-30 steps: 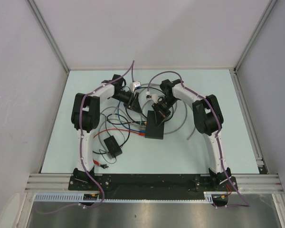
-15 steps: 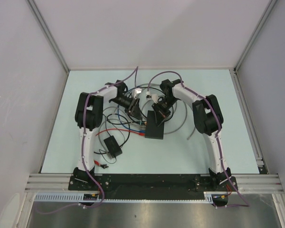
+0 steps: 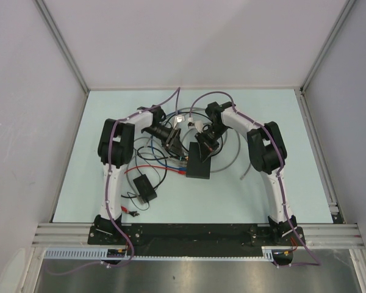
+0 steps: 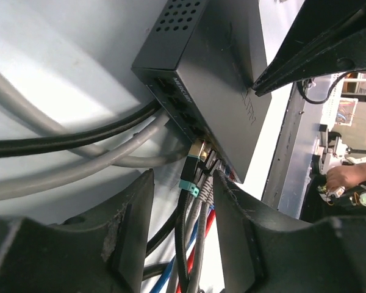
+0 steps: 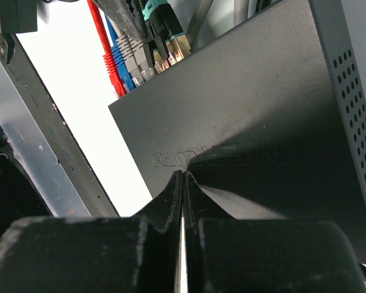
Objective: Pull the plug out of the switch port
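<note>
Your switch (image 3: 199, 165) lies flat near the middle of the tabletop (image 3: 262, 201), a dark grey box with a vented side and raised lettering on its top face. Its port row (image 4: 182, 108) runs along the long edge that faces the left edge of the tabletop.

Several leads are seated at one end of that row. The outermost is a plug (image 4: 192, 165) with a gold-coloured shell, a black body and a teal boot. Beside it sit grey plugs, then a blue cable (image 5: 123, 72) and a red cable (image 5: 110, 61).

Your left tool (image 4: 184, 183) is open, one finger on either side of the teal-booted plug, with a gap showing on both sides. It grips nothing.

Your right tool (image 5: 183, 177) has its fingers closed together, holding nothing between them. The tips are against the switch's top face, just below the lettering.

Thick grey cables (image 4: 49, 183) and a black one run across the tabletop beside the port edge. A small black box (image 3: 144, 188) with thin wires lies nearer the near-left corner, well apart from the switch.
</note>
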Tool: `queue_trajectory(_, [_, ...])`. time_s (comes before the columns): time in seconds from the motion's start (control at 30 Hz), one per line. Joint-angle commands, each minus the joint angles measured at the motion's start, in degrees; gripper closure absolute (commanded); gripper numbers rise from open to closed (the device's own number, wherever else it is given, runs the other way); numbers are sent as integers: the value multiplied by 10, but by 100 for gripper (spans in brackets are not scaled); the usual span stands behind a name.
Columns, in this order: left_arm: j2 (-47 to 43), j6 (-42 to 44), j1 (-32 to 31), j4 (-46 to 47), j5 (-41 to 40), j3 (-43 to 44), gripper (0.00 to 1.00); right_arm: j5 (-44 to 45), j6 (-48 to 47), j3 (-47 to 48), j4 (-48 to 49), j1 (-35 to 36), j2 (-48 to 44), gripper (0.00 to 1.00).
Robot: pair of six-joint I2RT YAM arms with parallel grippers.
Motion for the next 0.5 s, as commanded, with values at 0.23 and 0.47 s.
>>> queue_trajectory(0.23, [24, 31, -14, -15, 49, 48, 55, 106, -27, -24, 56, 3, 40, 100])
queue_trajectory(0.47, [27, 18, -14, -9, 58, 52, 56, 99, -2, -38, 66, -4, 35, 100])
